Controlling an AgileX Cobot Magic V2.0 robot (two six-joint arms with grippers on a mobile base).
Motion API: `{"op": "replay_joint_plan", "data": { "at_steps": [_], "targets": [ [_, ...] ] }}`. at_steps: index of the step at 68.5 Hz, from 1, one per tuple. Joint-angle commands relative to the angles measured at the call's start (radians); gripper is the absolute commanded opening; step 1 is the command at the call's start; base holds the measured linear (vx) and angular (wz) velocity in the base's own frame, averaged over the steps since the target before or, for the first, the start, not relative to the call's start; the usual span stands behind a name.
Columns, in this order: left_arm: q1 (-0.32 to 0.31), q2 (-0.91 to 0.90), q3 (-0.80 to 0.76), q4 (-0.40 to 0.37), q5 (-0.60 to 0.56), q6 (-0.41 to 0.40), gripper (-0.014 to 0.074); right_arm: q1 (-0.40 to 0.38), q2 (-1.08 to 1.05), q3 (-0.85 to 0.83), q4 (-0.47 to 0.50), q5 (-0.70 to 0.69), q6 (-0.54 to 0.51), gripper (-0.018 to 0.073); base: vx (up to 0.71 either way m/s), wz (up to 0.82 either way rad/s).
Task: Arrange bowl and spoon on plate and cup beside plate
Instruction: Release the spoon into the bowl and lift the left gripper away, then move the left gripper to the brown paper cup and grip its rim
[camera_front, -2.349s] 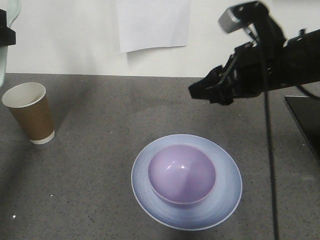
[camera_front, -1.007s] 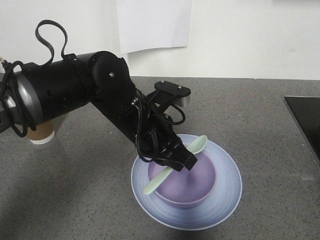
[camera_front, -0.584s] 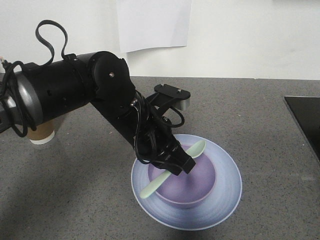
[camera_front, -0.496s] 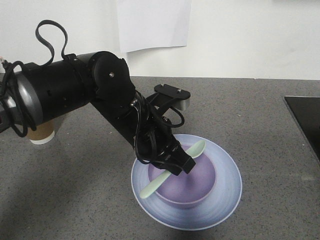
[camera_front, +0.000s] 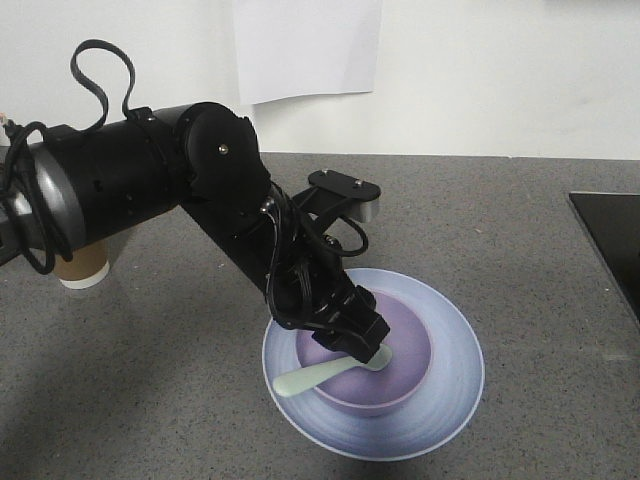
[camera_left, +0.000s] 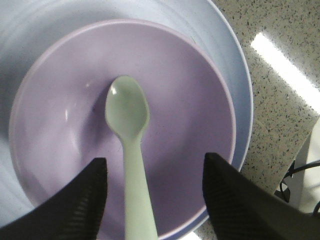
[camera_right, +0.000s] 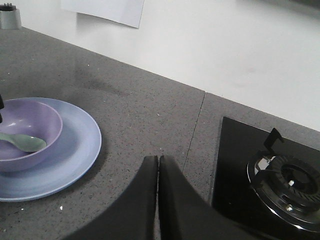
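The countertop (camera_front: 520, 250) is carrying every item. The left arm (camera_front: 150, 190) is reaching in from 9 o'clock, partly hiding the cup (camera_front: 85, 268). The plate (camera_front: 450, 400) is lying near centre, with the bowl (camera_front: 405, 360) sitting on it. The spoon (camera_left: 127, 130) is resting inside the bowl, scoop toward its middle, handle crossing the rim at 8 o'clock. The left gripper (camera_left: 152, 195) is hovering over it, jaws spread, touching neither side of the handle. The right gripper (camera_right: 158, 200) is showing fingers pressed together, holding nothing, beside a stove burner (camera_right: 287, 182).
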Motion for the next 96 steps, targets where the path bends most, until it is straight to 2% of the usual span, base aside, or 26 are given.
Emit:
{"op": "replay_joint_plan", "data": {
  "at_steps": [1, 8, 17, 22, 26, 34, 42, 50, 60, 68, 75, 83, 88, 96],
  "targets": [
    [-0.004, -0.073, -0.031, -0.028, -0.006, -0.015, 0.0417, -0.001, 0.018, -0.019, -0.015, -0.073, 0.003, -0.0003, 0.00, 0.00],
    [-0.003, -0.128, -0.031, 0.033, 0.009, -0.041, 0.0369, -0.001, 0.018, -0.019, -0.012, -0.074, 0.003, -0.0003, 0.00, 0.00],
    [-0.003, -0.236, -0.031, 0.226, 0.047, -0.117, 0.0256, -0.001, 0.018, -0.019, -0.009, -0.074, 0.003, -0.0003, 0.00, 0.00],
    [-0.003, -0.326, -0.031, 0.369, 0.071, -0.178, 0.0169, -0.001, 0.018, -0.019, -0.007, -0.074, 0.003, -0.0003, 0.00, 0.00],
    [-0.003, -0.400, -0.031, 0.514, 0.082, -0.235, 0.0094, -0.001, 0.018, -0.019, -0.005, -0.075, 0.003, -0.0003, 0.00, 0.00],
    [-0.003, -0.537, -0.031, 0.774, 0.103, -0.359, -0.0010, -0.001, 0.018, -0.019, 0.015, -0.077, 0.003, -0.0003, 0.00, 0.00],
    [-0.003, -0.665, -0.030, 1.036, 0.143, -0.477, -0.0008, -0.001, 0.018, -0.019, 0.046, -0.090, 0.003, -0.0003, 0.00, 0.00],
    [-0.002, -0.768, -0.030, 1.222, 0.142, -0.588, -0.0001, -0.001, 0.018, -0.019, 0.054, -0.125, 0.003, -0.0003, 0.00, 0.00],
    [-0.002, -0.831, -0.030, 1.350, 0.141, -0.624, 0.0050, -0.001, 0.021, -0.019, 0.054, -0.135, 0.003, -0.0003, 0.00, 0.00],
    [-0.002, -0.842, -0.030, 1.432, 0.136, -0.677, 0.0153, -0.001, 0.023, -0.019, 0.056, -0.132, 0.003, -0.0003, 0.00, 0.00],
    [-0.002, -0.842, -0.030, 1.454, 0.116, -0.713, 0.0268, -0.001, 0.023, -0.019, 0.059, -0.132, 0.003, -0.0003, 0.00, 0.00],
    [-0.002, -0.837, -0.030, 1.484, 0.099, -0.800, 0.0395, -0.001, 0.023, -0.019, 0.066, -0.128, 0.003, -0.0003, 0.00, 0.00],
    [-0.002, -0.828, -0.030, 1.490, 0.098, -0.852, 0.0433, -0.001, 0.023, -0.019, 0.069, -0.122, 0.003, -0.0003, 0.00, 0.00],
    [0.000, -0.799, -0.030, 1.506, 0.089, -0.904, 0.0435, -0.001, 0.023, -0.019, 0.069, -0.102, 0.002, -0.0003, 0.00, 0.00]
  ]
}}
